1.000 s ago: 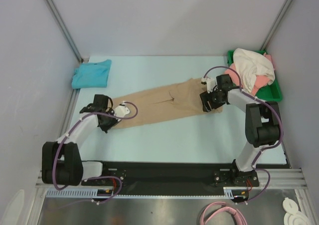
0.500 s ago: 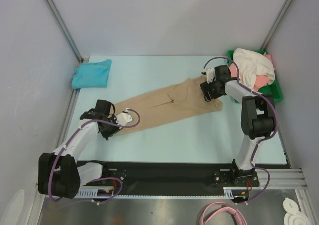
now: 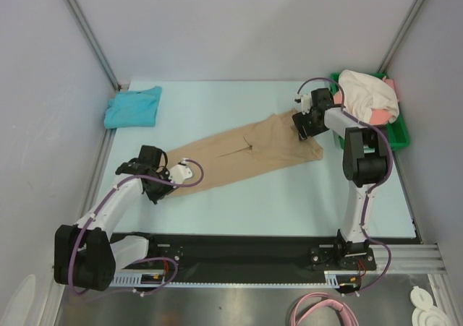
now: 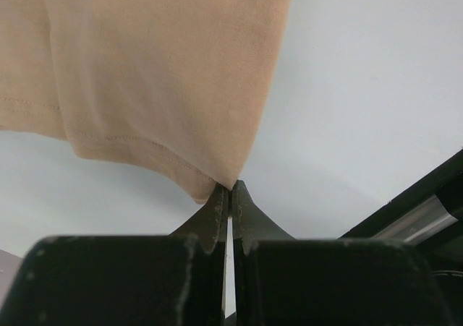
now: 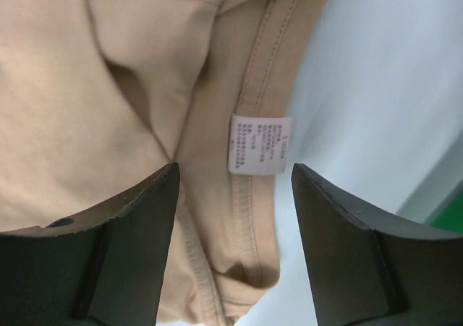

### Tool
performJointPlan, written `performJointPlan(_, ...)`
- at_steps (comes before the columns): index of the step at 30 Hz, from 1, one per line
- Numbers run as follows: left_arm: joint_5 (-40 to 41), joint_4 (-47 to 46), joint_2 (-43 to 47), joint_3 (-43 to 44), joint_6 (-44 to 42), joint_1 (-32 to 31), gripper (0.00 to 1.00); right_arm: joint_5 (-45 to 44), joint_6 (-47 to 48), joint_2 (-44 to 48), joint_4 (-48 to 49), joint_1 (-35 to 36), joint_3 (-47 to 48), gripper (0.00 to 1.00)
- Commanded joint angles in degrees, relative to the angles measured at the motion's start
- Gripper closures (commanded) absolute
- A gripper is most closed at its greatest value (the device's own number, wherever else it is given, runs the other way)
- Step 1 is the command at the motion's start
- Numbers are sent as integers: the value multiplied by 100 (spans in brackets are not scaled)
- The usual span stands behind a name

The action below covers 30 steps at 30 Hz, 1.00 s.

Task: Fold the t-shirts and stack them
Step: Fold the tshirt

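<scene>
The left tool (image 4: 230, 193) is pinched fully together on the very corner of the hem of the tan soft-cloth short-sleeved t-shirt (image 3: 246, 147), with only a thin bite of fabric between its tips. The right tool (image 5: 233, 178) stands wide apart and holds nothing, hanging just over the shirt's neckline, the small white care label (image 5: 258, 144) between its jaws. The shirt lies stretched in a long diagonal band across the pale blue surface (image 3: 253, 196), from the left tool at the near left to the right tool beside the green plastic tray (image 3: 398, 132). The cloth looks light, limp and quick to bunch; I judge a seamed edge, collar rib or hem, the surest hold
</scene>
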<state>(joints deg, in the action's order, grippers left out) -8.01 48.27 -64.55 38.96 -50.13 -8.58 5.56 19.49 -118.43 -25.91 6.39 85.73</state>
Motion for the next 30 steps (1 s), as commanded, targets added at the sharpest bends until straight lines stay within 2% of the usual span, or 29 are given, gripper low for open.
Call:
performJointPlan(1, -113, 121, 84, -11, -76, -56, 100, -12, -68, -302, -247, -33, 329, 32)
performJointPlan(4, -113, 130, 75, 24, -67, -56, 100, 120, 20, -522, -571, -42, 522, 39)
performJointPlan(7, -122, 147, 83, 76, -58, -74, 99, 208, 73, -663, -748, -42, 637, 56)
performJointPlan(8, -122, 174, 92, 94, -50, -82, 99, 200, 99, -742, -818, -42, 698, 62)
performJointPlan(9, -139, 183, 110, 112, -58, -100, 100, 182, 108, -778, -845, -50, 725, 77)
performJointPlan(11, -183, 261, 171, 121, -111, -144, 99, 138, 134, -839, -802, -50, 778, 93)
performJointPlan(14, -376, 507, 233, 129, -190, -337, 100, 7, 108, -962, -723, -42, 997, 96)
performJointPlan(17, -517, 868, 294, 94, -366, -758, 100, -187, 117, -1418, -880, -42, 1778, 96)
performJointPlan(21, -456, 1044, 338, -11, -314, -1530, 100, -249, 73, -2279, -1240, -50, 3174, 98)
performJointPlan(25, -368, 1184, 233, 50, -138, -2094, 100, -91, -76, -3350, -1785, -15, 5009, 98)
performJointPlan(29, -447, 1255, -109, 252, 134, -2753, 99, -99, -77, -3573, -1550, 142, 5393, 98)
performJointPlan(30, -482, 1255, -171, 305, 257, -3120, 99, -99, -50, -3555, -1444, 178, 5366, 98)
